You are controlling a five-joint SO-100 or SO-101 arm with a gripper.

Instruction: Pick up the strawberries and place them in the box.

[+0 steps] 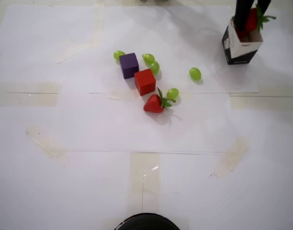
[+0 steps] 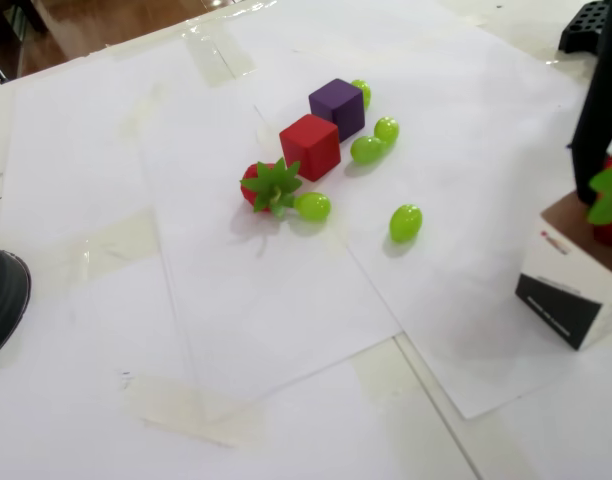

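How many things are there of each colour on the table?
Red: 3 — strawberry on the paper, strawberry over the box, red cube
Green: 5 grapes
Purple: 1 cube
Black and white: 1 box
Total: 10

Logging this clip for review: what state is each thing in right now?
Gripper: over the box, shut on strawberry.
Held strawberry: at the box mouth, unreleased.
Box: upright, open.
Loose strawberry: on its side, on paper.
Red cube: resting on paper.
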